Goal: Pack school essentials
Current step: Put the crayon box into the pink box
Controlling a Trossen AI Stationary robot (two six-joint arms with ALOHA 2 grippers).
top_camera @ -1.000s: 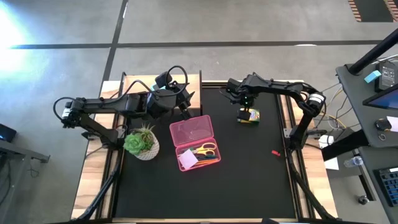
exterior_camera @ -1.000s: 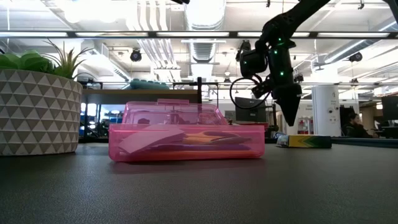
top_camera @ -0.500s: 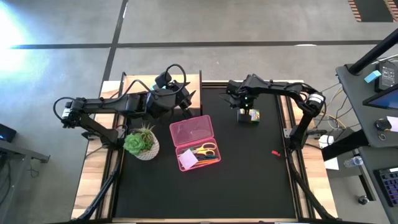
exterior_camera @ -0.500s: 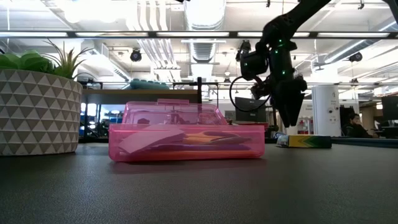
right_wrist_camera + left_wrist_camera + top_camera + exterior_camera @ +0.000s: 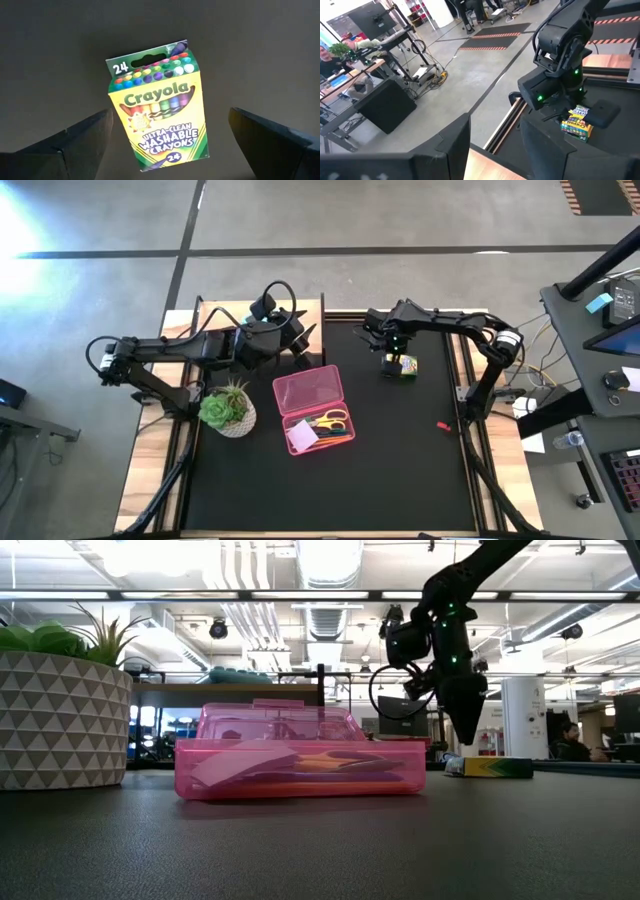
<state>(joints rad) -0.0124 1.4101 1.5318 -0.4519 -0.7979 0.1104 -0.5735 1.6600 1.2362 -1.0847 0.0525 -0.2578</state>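
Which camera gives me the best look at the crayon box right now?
The right wrist view: the crayon box lies flat, label readable, between the open right gripper's fingers. The high view shows it small, partly under that gripper. The low view catches only its edge. The left wrist view shows it far off.

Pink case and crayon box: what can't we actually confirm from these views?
- Pink case: high view, contents too small beyond the yellow-handled scissors and white note pad; low view, the tinted wall blurs them.
- Crayon box: high view, partly hidden under the right gripper.
- Left gripper: high view too small; the left wrist view shows both fingertips, apart with nothing between them.
- Red item: high view, too small to identify.
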